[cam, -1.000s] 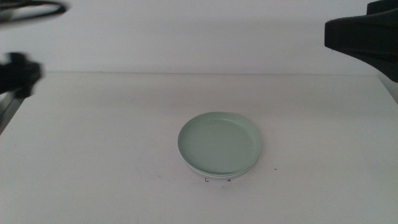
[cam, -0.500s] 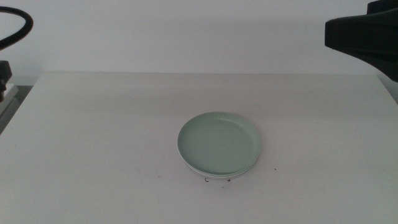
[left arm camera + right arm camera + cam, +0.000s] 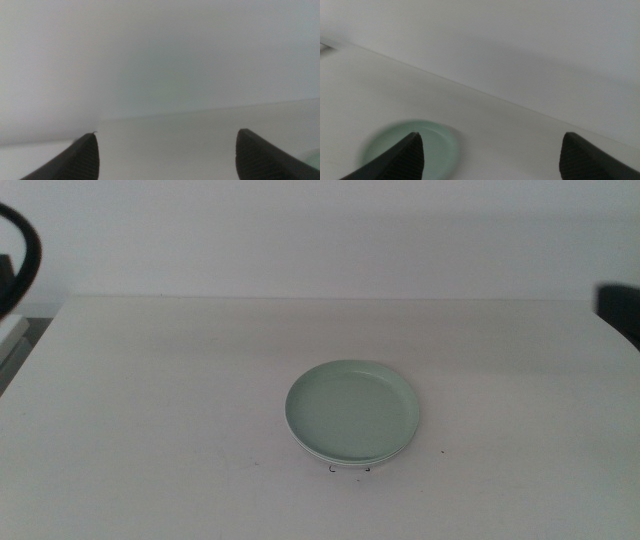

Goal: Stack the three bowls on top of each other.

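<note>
Both arms have pulled off the bench; each hand, left hand and right hand, gapes empty. The mint green bowl tops what looks like a finished stack.

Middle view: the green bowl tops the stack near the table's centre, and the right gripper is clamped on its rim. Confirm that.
Not clamped. The middle view shows the green bowl alone, untouched. The right wrist view shows the right gripper open above the table, holding nothing. The rest is right.

Probably lab: bare white table
</note>
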Tool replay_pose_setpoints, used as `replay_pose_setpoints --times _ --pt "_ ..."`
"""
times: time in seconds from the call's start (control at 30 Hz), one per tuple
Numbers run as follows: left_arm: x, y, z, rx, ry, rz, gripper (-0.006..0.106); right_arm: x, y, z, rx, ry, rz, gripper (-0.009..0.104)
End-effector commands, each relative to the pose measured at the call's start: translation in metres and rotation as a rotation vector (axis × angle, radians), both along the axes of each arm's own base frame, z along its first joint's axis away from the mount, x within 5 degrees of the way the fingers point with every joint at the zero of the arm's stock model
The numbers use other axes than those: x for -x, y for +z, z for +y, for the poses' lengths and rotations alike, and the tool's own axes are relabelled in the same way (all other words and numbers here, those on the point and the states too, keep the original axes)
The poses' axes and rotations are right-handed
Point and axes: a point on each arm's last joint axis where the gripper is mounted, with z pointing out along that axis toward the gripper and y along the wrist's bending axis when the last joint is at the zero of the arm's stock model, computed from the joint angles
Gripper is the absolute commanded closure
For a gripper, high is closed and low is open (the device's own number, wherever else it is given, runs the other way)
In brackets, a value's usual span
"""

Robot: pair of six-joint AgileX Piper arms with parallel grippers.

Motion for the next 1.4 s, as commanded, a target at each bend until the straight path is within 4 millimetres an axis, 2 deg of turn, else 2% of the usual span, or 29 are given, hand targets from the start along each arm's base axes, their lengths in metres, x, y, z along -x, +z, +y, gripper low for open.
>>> replay_pose_setpoints --times 0.0,0.27,0.43,0.6,0.77,1.03,1.17,1.27,1.37 --pt "0.010 0.006 -0.008 -0.002 -0.055 -0.052 0.007 0.011 -0.012 -0.015 0.064 -0.077 -0.037 0.002" --pt "0.049 0.024 -0.009 -0.018 -0.089 -0.202 0.007 0.064 -0.038 -0.032 0.070 -0.169 -0.177 0.002" --pt "0.064 0.029 -0.007 -0.027 -0.086 -0.259 0.007 0.076 -0.058 -0.037 0.091 -0.208 -0.271 0.002" --pt "0.062 0.023 -0.007 -0.027 -0.085 -0.254 0.007 0.084 -0.083 -0.042 0.123 -0.259 -0.320 0.002" --pt "0.073 -0.014 -0.007 0.000 -0.089 -0.214 0.007 0.089 -0.109 -0.044 0.143 -0.275 -0.316 0.002" --pt "0.091 -0.104 -0.005 -0.003 -0.087 -0.136 0.007 0.084 -0.152 -0.046 0.154 -0.305 -0.295 0.002" --pt "0.097 -0.131 -0.005 -0.003 -0.087 -0.131 0.007 0.082 -0.176 -0.049 0.158 -0.347 -0.253 0.002" --pt "0.097 -0.148 -0.004 -0.004 -0.086 -0.122 0.007 0.084 -0.180 -0.050 0.151 -0.366 -0.217 0.002" --pt "0.095 -0.160 -0.004 -0.004 -0.081 -0.142 0.007 0.087 -0.178 -0.050 0.146 -0.380 -0.256 0.002"
